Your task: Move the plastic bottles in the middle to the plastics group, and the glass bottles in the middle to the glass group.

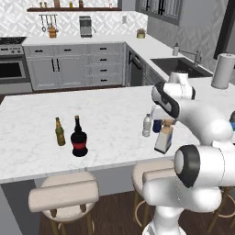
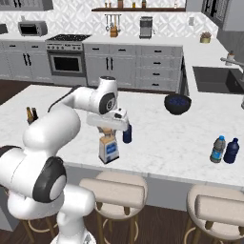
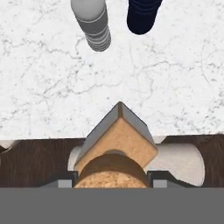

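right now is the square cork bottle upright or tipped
Upright, but slightly tilted: the square bottle is held up off the counter near the counter edge, cork up between the pincer tips.

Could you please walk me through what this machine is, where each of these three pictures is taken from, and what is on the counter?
It is a white robot arm on a driving base in a simulated kitchen. Two pictures come from cameras behind the arm, left and right; the third looks down along its claw. On the marble counter stand a clear bottle and a dark blue bottle in the middle, an amber bottle and a black bottle to the left, and two blue bottles to the right. The claw is closed on the cork of the square bottle, which looks slightly tilted; it is off the counter.
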